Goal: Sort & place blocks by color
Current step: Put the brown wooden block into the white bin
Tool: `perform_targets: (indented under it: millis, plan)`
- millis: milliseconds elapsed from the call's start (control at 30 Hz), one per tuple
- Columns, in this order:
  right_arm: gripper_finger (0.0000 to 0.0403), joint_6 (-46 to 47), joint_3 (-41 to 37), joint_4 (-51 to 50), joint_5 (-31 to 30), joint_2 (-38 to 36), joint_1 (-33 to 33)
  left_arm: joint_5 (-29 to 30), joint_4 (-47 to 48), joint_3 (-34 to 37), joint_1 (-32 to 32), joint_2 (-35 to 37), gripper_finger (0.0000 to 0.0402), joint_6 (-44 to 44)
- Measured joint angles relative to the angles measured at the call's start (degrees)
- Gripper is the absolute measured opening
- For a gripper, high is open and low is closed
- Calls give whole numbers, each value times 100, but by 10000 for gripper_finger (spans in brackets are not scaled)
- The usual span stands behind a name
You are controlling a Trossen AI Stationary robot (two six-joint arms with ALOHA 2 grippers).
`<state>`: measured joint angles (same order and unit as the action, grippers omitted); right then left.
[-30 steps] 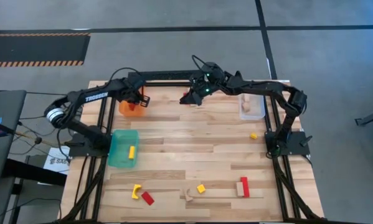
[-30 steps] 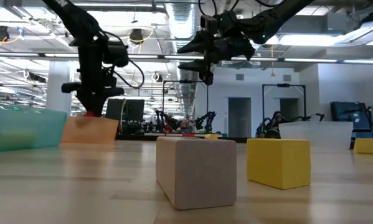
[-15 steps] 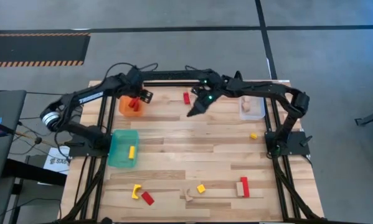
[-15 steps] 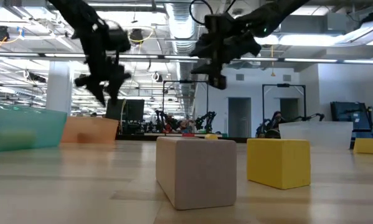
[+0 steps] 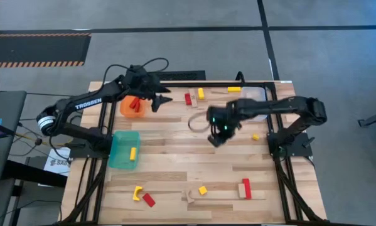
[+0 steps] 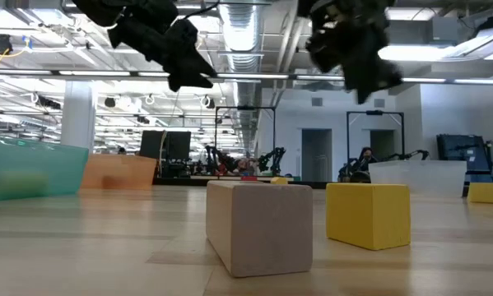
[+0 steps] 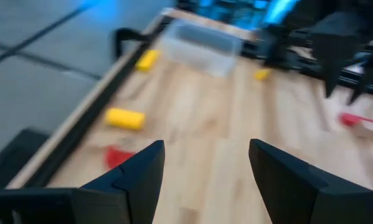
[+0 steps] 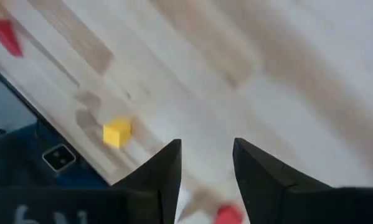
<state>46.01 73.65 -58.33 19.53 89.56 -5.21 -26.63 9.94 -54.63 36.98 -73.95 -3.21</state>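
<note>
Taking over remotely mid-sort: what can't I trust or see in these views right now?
- Clear bin contents: high view, right arm crosses it.
- Orange bin red block count: high view, too small.
- Teal bin contents: low view, blurred through its wall.
- Far blocks: left wrist view, motion blur.

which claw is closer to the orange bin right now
The left claw. It hangs open just beside the orange bin, toward the table's middle. The right claw is open above the table's centre, well away from it.
</note>
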Motion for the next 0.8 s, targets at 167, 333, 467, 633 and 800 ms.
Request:
perform_targets:
  millis: [167,333,467,633,800]
  plan:
    - [161,1590,-12,-372,-42,129,1016,-390,-160,9,-137,-327,222,-162]
    - [191,3038,-11,-480,18,313,1860,-816,-536,9,-193,-636,222,-158]
    - [240,3999,-14,-478,117,464,2333,-984,-586,9,-217,-795,222,-146]
    - [284,4547,-487,26,544,590,2784,-1178,-583,9,-244,-857,222,-115]
    - [290,5347,-1242,1054,727,586,3108,-1193,-603,9,-244,-859,222,-82]
